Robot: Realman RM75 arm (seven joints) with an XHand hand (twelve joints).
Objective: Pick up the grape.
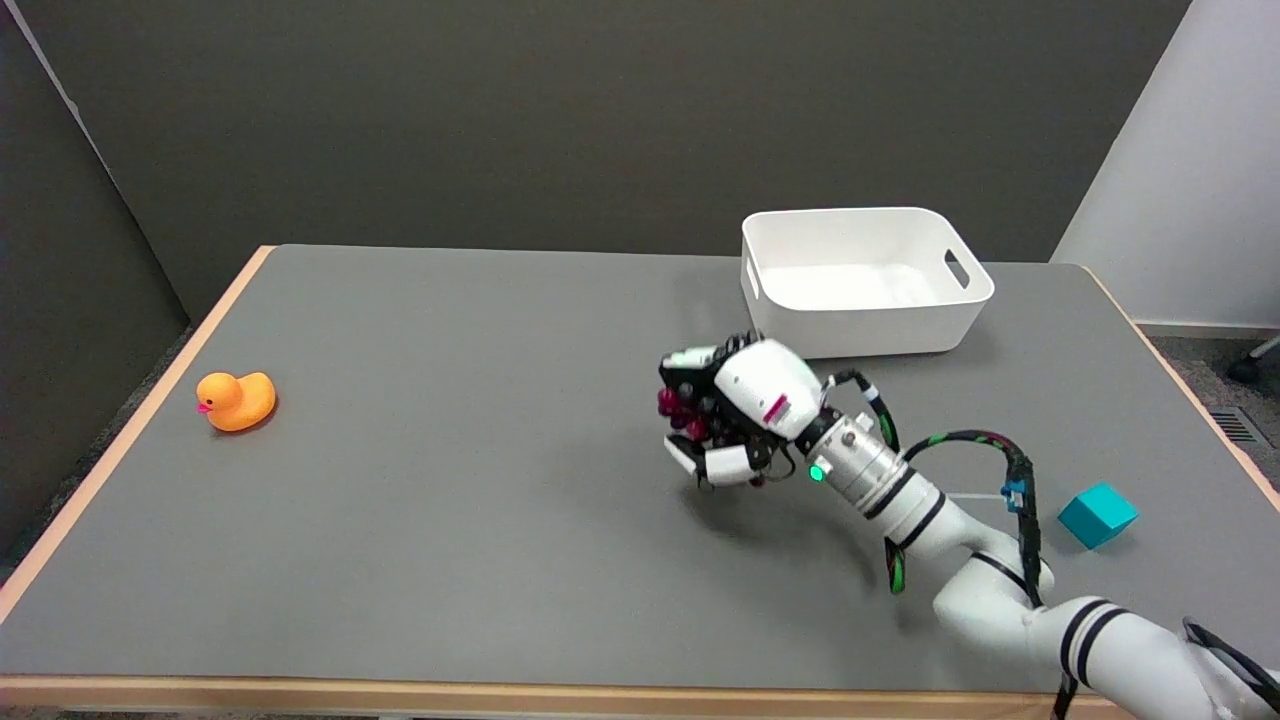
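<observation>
My right hand [735,415] hangs above the middle of the grey table [450,500], its fingers curled around a dark red bunch of grapes [675,408]. Only a few berries show at the hand's left side between the fingers; the rest of the bunch is hidden inside the grip. A shadow on the table below suggests the hand and grapes are lifted off the surface. The white arm reaches in from the lower right.
A white bin [860,280] with handle slots stands at the back right, just behind the hand. A teal cube [1097,514] lies at the right near the arm. An orange rubber duck [236,400] sits far left near the table's edge.
</observation>
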